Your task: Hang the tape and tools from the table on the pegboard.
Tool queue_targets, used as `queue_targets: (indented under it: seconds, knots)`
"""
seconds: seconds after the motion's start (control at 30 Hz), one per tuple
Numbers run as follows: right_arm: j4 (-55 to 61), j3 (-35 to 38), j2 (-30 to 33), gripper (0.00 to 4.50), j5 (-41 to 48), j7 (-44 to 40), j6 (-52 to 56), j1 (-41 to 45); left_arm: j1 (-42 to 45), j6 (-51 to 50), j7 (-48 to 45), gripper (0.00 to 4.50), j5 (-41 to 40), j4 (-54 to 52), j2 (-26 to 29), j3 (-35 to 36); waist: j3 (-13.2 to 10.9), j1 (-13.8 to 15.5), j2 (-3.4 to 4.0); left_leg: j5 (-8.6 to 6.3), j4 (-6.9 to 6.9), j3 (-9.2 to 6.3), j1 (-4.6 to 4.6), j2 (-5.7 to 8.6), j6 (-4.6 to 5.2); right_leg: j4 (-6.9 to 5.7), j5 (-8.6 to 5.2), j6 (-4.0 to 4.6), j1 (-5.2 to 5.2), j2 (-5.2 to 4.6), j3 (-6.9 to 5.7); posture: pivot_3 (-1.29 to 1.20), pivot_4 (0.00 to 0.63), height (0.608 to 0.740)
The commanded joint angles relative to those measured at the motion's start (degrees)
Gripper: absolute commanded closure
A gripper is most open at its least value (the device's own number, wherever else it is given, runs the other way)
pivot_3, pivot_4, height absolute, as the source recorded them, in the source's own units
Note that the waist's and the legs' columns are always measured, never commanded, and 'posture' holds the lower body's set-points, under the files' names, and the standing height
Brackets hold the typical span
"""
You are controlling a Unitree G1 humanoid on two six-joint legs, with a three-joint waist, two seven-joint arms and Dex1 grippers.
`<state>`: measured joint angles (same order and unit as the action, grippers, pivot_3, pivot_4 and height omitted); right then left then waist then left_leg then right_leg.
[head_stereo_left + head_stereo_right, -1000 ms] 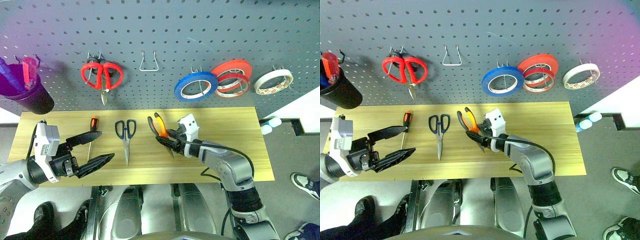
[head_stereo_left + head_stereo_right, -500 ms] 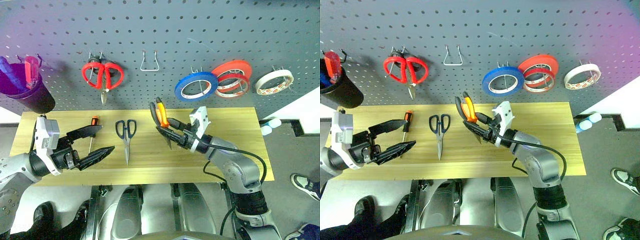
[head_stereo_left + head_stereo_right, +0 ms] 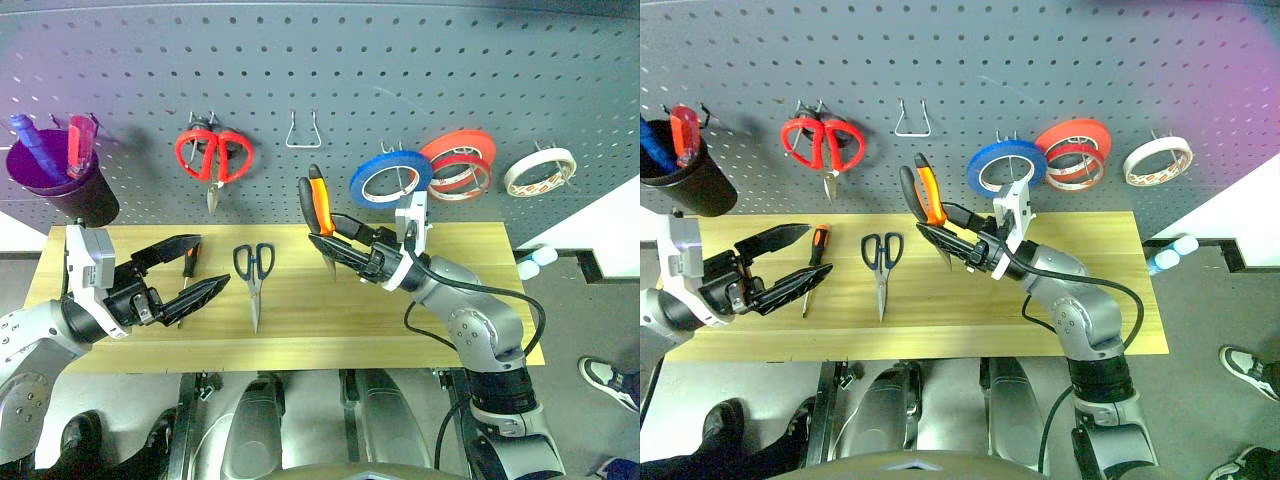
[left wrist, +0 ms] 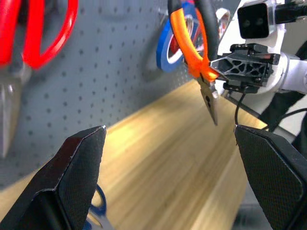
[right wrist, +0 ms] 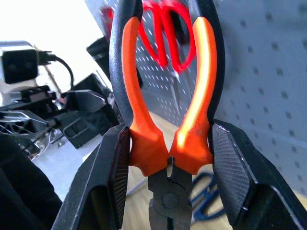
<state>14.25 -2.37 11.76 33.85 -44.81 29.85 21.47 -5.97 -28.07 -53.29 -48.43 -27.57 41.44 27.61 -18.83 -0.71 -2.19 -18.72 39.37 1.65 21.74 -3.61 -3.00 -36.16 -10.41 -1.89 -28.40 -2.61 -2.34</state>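
Orange-handled pliers (image 3: 318,210), clamped in the right gripper (image 3: 340,240), have risen off the table (image 3: 460,300) to mid-frame, below 1 empty hook (image 3: 302,130). Left gripper (image 3: 190,268) gapes wide, lower left; hanging comes next.

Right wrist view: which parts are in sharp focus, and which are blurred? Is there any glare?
Right wrist view: the pliers held between the right gripper fingers are sharp; the red scissors and pegboard behind are soft, and the upper corner beside the board is washed out white. Left wrist view: the table shows a bright sheen.
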Motion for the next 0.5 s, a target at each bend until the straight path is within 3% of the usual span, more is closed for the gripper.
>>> queue_targets:
  seconds: [0.03, 0.5]
  knots:
    - [0.1, 1.6, -0.2, 2.4, 1.8, -0.7, -2.1, 2.3, 0.5, 1.9, 0.2, 0.0, 0.7, 0.1, -0.6, -0.4, 0.4, 0.0, -0.04, 0.0, 0.0, 0.0, -0.04, 0.0, 0.0, 0.0, 0.0, 0.0, 0.03, 0.0, 0.0, 0.04, 0.204, 0.733]
    - [-5.0, 5.3, -3.7, 2.4, 0.7, 5.8, -8.3, 14.1, 5.4, 5.8, -0.8, 0.0, 4.0, 4.7, -1.7, -4.2, 3.6, -0.1, -0.24, 0.0, -0.01, 0.02, -0.37, -0.01, 0.0, -0.04, 0.02, 0.02, 0.37, 0.02, 0.01, 0.01, 0.152, 0.733]
